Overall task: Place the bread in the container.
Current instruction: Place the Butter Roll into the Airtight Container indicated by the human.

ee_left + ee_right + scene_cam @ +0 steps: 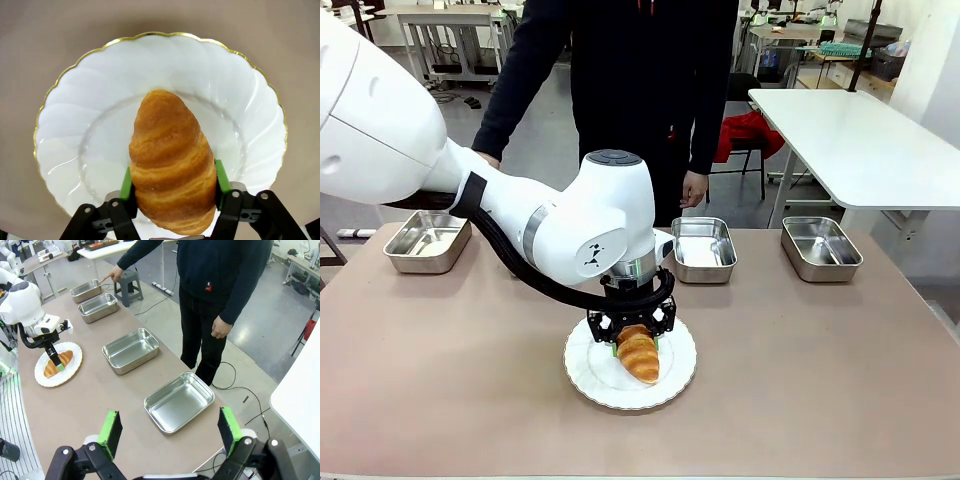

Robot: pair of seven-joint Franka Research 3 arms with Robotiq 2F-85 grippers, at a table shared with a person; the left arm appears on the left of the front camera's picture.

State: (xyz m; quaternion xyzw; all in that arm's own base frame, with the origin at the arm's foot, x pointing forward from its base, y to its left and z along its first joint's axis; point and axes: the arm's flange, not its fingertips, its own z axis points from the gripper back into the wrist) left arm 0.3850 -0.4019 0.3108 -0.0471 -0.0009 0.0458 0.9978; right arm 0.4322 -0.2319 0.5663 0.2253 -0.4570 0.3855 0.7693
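The bread (pixel 640 357), a golden-brown ridged croissant, lies on a round white plate (pixel 592 385) with a gold rim, near the table's front middle. My left gripper (pixel 638 343) comes down from above and is shut on the bread (pixel 171 162); both green pads (pixel 126 184) press its sides at the far end. Four steel trays stand along the far edge. The person's finger (pixel 105 279) points at the far-left tray (pixel 427 241), also seen in the right wrist view (pixel 86 289). My right gripper (pixel 170 432) hangs open high above the table's right end, holding nothing.
Another tray (pixel 98 306) sits behind my left arm, a third tray (pixel 703 248) right of the middle, and a fourth tray (pixel 820 247) at the far right. The person (pixel 650 90) stands at the far edge. A white table (pixel 860 140) is behind on the right.
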